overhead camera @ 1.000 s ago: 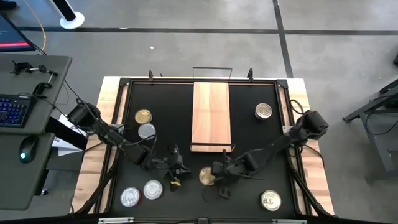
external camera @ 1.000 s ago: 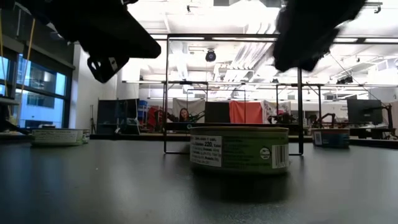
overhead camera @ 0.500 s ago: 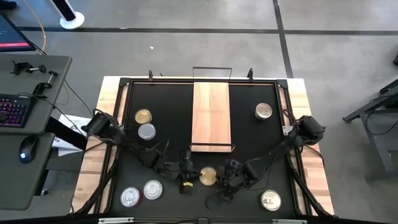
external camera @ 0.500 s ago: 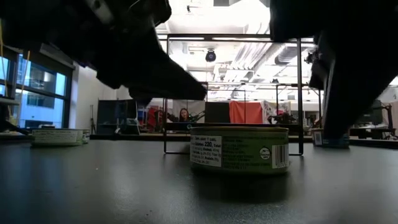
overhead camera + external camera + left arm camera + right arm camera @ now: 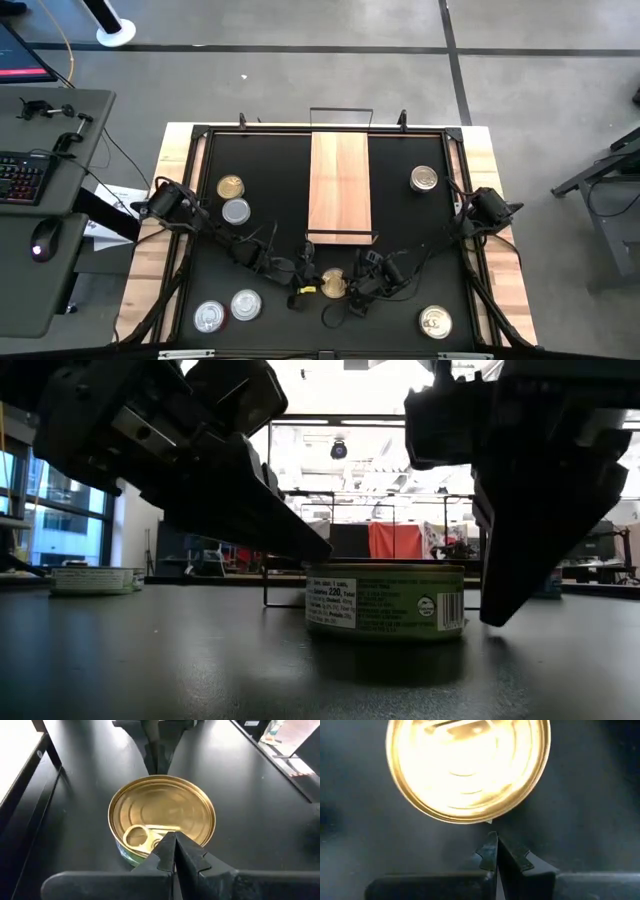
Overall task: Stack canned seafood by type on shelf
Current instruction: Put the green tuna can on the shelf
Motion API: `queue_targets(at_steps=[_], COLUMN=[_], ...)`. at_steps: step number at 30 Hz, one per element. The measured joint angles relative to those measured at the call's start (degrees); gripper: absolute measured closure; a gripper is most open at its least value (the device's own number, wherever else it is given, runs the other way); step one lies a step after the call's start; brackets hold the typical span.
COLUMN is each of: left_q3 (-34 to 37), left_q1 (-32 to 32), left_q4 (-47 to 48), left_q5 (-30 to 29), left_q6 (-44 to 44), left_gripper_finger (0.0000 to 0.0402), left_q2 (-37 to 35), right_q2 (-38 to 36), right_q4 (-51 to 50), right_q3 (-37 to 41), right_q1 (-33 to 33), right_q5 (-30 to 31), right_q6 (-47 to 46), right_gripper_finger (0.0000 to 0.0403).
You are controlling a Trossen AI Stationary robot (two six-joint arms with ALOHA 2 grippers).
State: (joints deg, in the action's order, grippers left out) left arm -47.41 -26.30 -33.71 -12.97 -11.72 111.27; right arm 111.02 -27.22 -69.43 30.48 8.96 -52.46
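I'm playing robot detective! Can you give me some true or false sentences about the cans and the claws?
1. Both claws are beside the same gold can. True: the left claw and the right claw flank it.
2. The left claw is wide open. False: its fingers are pressed together.
3. The wooden shelf has cans stacked on it. False: it is bare.
4. Two silver cans sit near the table's front left corner. True.
5. The right claw holds a silver can. False: it is shut on nothing, next to the gold can.
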Motion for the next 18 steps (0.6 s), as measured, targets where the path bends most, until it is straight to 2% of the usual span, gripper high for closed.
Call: queue_targets(at_steps=[6,18], left_q3=[-0.1,0.0], left_q1=[0.0,-1.6], left_q4=[2.1,5.1], left_q5=[0.1,-0.2], left_q6=[-0.2,-0.2], left_gripper_finger=[0.0402,0.0402], left_q2=[0.2,0.2], right_q2=[0.0,-0.3], right_q4=[1.9,-2.0], right_q3=[-1.4,-11.1], right_q1=[-0.5,0.2], right_q5=[0.2,0.8], right_q6=[1.5,9.5], right_gripper_finger=[0.0403,0.0403])
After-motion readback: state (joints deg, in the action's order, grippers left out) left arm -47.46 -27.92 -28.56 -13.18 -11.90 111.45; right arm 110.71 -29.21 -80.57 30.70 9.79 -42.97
